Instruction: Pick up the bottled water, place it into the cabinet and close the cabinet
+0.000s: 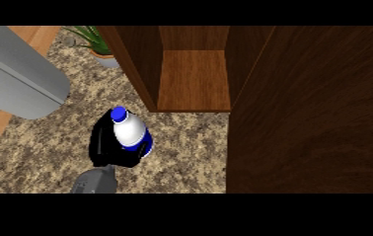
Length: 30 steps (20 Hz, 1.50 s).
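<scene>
The water bottle (130, 130) has a white body, a blue cap and a blue band. It stands nearly upright above the speckled counter (44, 151), left of centre. My left hand (102, 146) is shut on it, black fingers curled round its lower part from the left and hiding its base. The grey forearm rises from the lower edge. The wooden cabinet (193, 79) stands just beyond the bottle to the right, with its inside shelf bare. Its door (299, 111) is swung wide open and fills the right side. No right hand shows.
A large grey rounded shape (29, 82), perhaps a forearm, crosses the upper left corner. A potted green plant (100, 52) stands at the back beside the cabinet's left wall (134, 67). A strip of light wood (33, 35) shows at the far left.
</scene>
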Available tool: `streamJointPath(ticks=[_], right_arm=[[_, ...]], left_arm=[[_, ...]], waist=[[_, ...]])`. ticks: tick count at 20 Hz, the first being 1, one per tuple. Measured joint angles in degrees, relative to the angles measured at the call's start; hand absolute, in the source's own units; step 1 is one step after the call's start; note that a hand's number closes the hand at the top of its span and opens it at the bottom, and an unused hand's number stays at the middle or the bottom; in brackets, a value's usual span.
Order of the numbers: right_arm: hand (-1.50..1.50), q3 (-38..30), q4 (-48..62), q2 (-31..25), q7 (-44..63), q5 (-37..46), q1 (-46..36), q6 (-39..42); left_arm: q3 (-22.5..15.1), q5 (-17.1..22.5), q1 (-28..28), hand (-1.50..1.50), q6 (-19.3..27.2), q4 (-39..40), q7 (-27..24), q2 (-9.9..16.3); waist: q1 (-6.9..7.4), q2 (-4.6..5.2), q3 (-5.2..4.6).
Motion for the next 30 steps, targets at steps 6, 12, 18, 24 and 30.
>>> streamJointPath(ticks=[6, 12, 18, 24, 30], right_arm=[[-1.50, -1.3, 0.3, -0.2, 0.2, -0.2, -0.9, 0.4], [-1.50, -0.8, 0.5, 0.1, 0.9, -0.2, -1.4, 0.9], [-1.50, 0.0, 1.6, 0.6, 1.5, -0.2, -3.1, 0.6], [-1.50, -1.4, 2.0, 0.0, 1.5, -0.5, -4.2, 1.2], [-1.50, -4.2, 2.3, -0.7, 1.7, -1.3, -5.0, 1.4]], left_arm=[[-10.7, 2.0, 1.2, 1.50, 9.0, -12.3, 5.3, 0.0], [-22.8, 1.4, -0.5, 1.50, 22.0, -21.9, 11.7, -0.1], [-29.5, 0.4, -8.2, 1.50, 35.5, -27.0, 20.5, -0.1], [-31.5, 1.3, -20.6, 1.50, 47.7, -23.6, 24.5, -0.1], [-30.3, 2.3, -29.3, 1.50, 53.2, -16.0, 25.1, -0.1]], waist=[[-0.19, -0.03, 0.00], [-0.53, 0.01, -0.01], [-0.78, 0.09, 0.00], [-1.42, 0.21, -0.01], [-1.59, 0.31, -0.02]])
